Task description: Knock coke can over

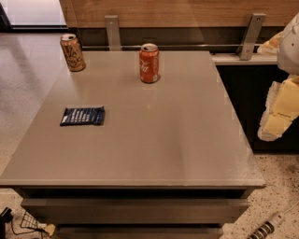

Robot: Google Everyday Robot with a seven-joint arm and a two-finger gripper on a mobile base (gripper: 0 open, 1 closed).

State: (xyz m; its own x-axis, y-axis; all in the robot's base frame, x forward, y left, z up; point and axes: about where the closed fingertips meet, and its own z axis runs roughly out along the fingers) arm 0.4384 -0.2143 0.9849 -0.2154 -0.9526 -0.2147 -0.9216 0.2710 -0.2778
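- Coke can (149, 63) stands upright at the centre of the table (154, 149), near the far edge.
- Gripper (279, 109) hangs beyond the table's right side, well apart from the can; it is spread wide open.
- Risk: an overlong leftward sweep may strike the tan can (72, 52); a low approach may catch the table edge.

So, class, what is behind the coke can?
Bare tabletop, then a wooden panel with a metal bracket. The coke can hides the patch just behind it. The gripper hangs beyond the table's right edge.

One coke can (149, 64), one tan can (72, 52), one dark packet (82, 116), one gripper (276, 116) at far right.
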